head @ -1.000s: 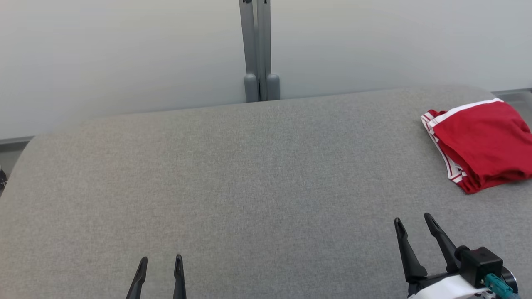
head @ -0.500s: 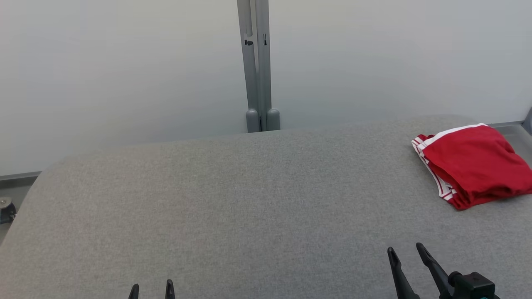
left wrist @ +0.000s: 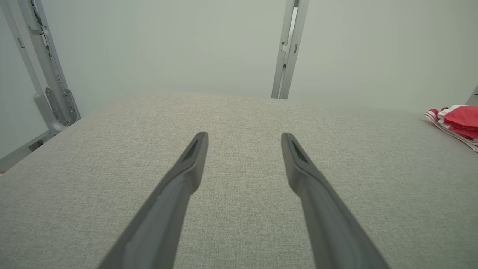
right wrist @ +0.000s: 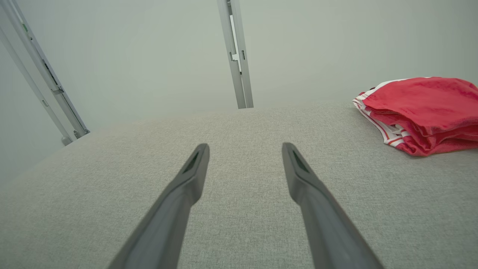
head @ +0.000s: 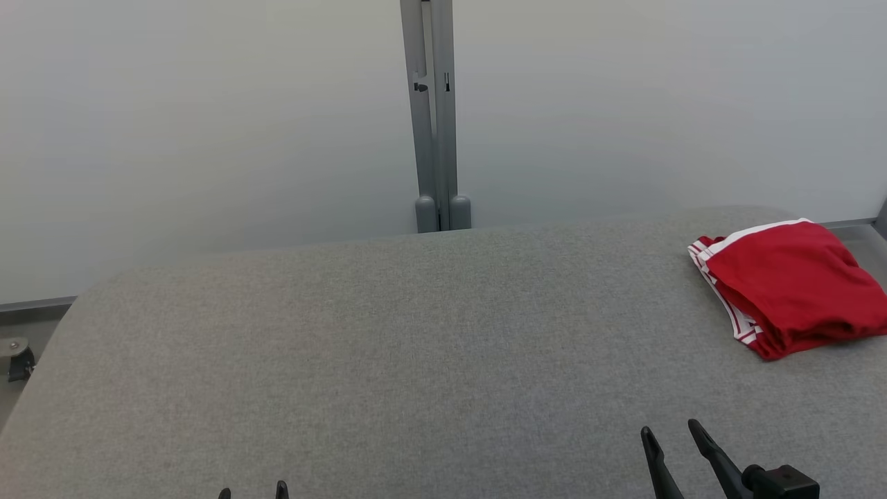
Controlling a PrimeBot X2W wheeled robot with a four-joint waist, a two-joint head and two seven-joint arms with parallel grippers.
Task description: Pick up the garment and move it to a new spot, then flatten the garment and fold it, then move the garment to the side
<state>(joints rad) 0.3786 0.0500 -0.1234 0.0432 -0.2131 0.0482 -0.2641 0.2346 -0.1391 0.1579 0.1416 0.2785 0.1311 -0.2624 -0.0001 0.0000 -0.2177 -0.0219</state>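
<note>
The garment (head: 797, 284) is a red cloth with white-striped trim, lying folded in a compact pile at the far right of the grey fabric table (head: 416, 346). It also appears at the right edge of the left wrist view, garment (left wrist: 457, 121), and at the upper right of the right wrist view, garment (right wrist: 422, 112). My right gripper (head: 672, 435) is open at the lower right, well short of the pile and holding nothing. Just the tips of my left gripper (head: 253, 491) rise from the bottom edge, open and empty. Both wrist views show fingers (left wrist: 186, 168) (right wrist: 186, 179) spread over bare cloth.
A grey upright post (head: 434, 118) stands against the pale wall behind the table's far edge. A caster wheel (head: 17, 357) sits on the floor off the table's left side. Slanted metal frame bars (left wrist: 44, 74) stand at the left.
The head camera has tilted up, so the table, garment and both grippers sit lower in the picture. Nothing was grasped or released; the garment lies as before.
</note>
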